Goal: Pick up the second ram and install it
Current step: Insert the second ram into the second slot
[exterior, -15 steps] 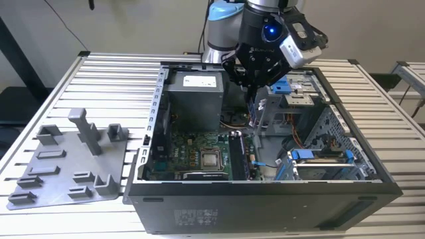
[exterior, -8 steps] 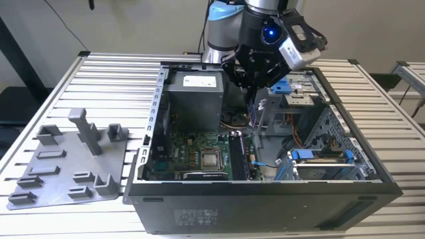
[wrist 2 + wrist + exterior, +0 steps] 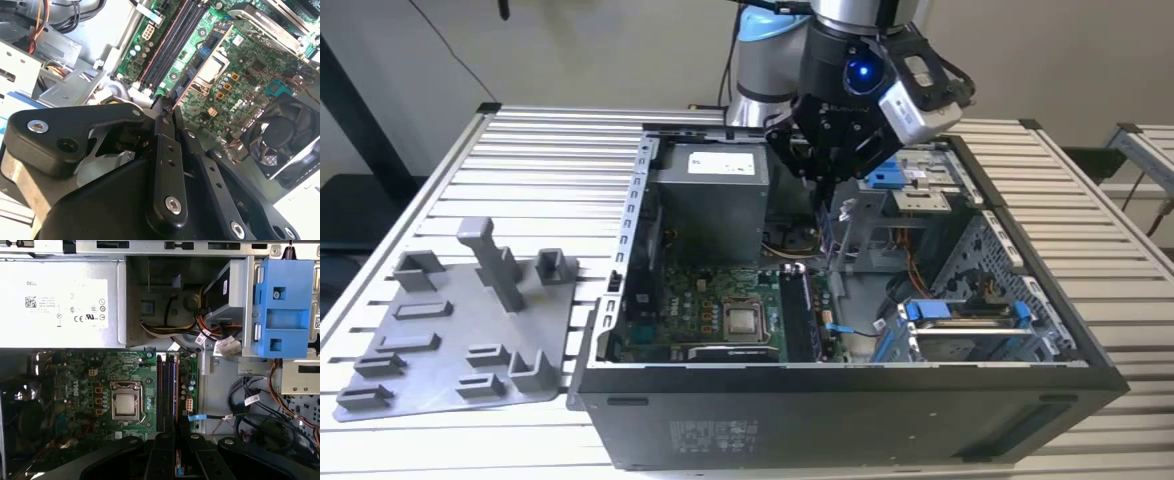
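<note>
One gripper (image 3: pixel 821 175) hangs over the open computer case (image 3: pixel 854 410), its fingers (image 3: pixel 165 145) pinched on the second ram (image 3: pixel 185 88). The ram is a thin stick seen edge-on, pointing down at the memory slots (image 3: pixel 166 390) of the green motherboard (image 3: pixel 75 380). The CPU socket (image 3: pixel 125 405) sits beside the slots, with the grey power supply (image 3: pixel 60 305) beyond. On the desk (image 3: pixel 547 140), a grey holder plate (image 3: pixel 454 330) lies at the exterior view's left of the case.

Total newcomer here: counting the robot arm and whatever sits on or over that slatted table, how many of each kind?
Robot arm: 1
Open computer case: 1
Grey holder plate: 1
Memory stick, clamped in the pincer: 1
Total: 4
</note>
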Available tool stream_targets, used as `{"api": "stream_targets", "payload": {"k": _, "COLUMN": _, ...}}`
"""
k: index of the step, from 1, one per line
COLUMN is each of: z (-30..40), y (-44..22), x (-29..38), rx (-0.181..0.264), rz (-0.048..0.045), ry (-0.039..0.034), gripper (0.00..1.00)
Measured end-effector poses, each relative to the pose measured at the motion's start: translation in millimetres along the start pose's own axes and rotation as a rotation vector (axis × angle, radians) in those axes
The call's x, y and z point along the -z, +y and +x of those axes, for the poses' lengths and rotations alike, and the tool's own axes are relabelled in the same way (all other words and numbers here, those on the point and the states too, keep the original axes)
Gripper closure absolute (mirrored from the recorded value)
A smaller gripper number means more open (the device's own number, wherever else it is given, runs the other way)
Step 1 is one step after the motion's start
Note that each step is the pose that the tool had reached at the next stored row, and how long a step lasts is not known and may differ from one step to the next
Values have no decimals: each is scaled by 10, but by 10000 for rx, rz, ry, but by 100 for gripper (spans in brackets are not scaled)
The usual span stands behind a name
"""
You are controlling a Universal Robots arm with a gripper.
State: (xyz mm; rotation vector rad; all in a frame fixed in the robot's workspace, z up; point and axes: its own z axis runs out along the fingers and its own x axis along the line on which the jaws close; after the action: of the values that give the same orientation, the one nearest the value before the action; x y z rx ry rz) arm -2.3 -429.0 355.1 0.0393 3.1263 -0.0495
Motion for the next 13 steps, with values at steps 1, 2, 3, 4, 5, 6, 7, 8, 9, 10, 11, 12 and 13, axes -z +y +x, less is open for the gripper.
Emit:
{"api": "stream_targets", "payload": {"k": 1, "z": 0, "y": 0, "x": -3, "rx": 0, "rz": 1, "ry": 0, "gripper": 86}}
{"api": "stream_targets", "payload": {"k": 2, "z": 0, "y": 0, "x": -7, "rx": 0, "rz": 0, "ry": 0, "gripper": 86}}
{"api": "stream_targets", "payload": {"k": 3, "z": 0, "y": 0, "x": -10, "rx": 0, "rz": -1, "ry": 0, "gripper": 86}}
{"api": "stream_targets", "payload": {"k": 4, "z": 0, "y": 0, "x": -16, "rx": 0, "rz": -2, "ry": -1, "gripper": 86}}
{"api": "stream_targets", "payload": {"k": 5, "z": 0, "y": 0, "x": -23, "rx": 0, "rz": -2, "ry": -1, "gripper": 86}}
{"api": "stream_targets", "payload": {"k": 6, "z": 1, "y": 1, "x": -35, "rx": 0, "rz": -2, "ry": -1, "gripper": 86}}
{"api": "stream_targets", "payload": {"k": 7, "z": 1, "y": 1, "x": -48, "rx": 0, "rz": 0, "ry": 0, "gripper": 86}}
{"api": "stream_targets", "payload": {"k": 8, "z": 1, "y": 2, "x": -66, "rx": 0, "rz": -1, "ry": 0, "gripper": 86}}
{"api": "stream_targets", "payload": {"k": 9, "z": 1, "y": 2, "x": -84, "rx": 0, "rz": -1, "ry": 0, "gripper": 86}}
{"api": "stream_targets", "payload": {"k": 10, "z": 2, "y": 3, "x": -103, "rx": 0, "rz": -1, "ry": 0, "gripper": 86}}
{"api": "stream_targets", "payload": {"k": 11, "z": 2, "y": 4, "x": -120, "rx": 0, "rz": -2, "ry": -1, "gripper": 86}}
{"api": "stream_targets", "payload": {"k": 12, "z": 2, "y": 4, "x": -137, "rx": 0, "rz": 0, "ry": 0, "gripper": 86}}
{"api": "stream_targets", "payload": {"k": 13, "z": 2, "y": 4, "x": -151, "rx": 0, "rz": -1, "ry": 1, "gripper": 86}}
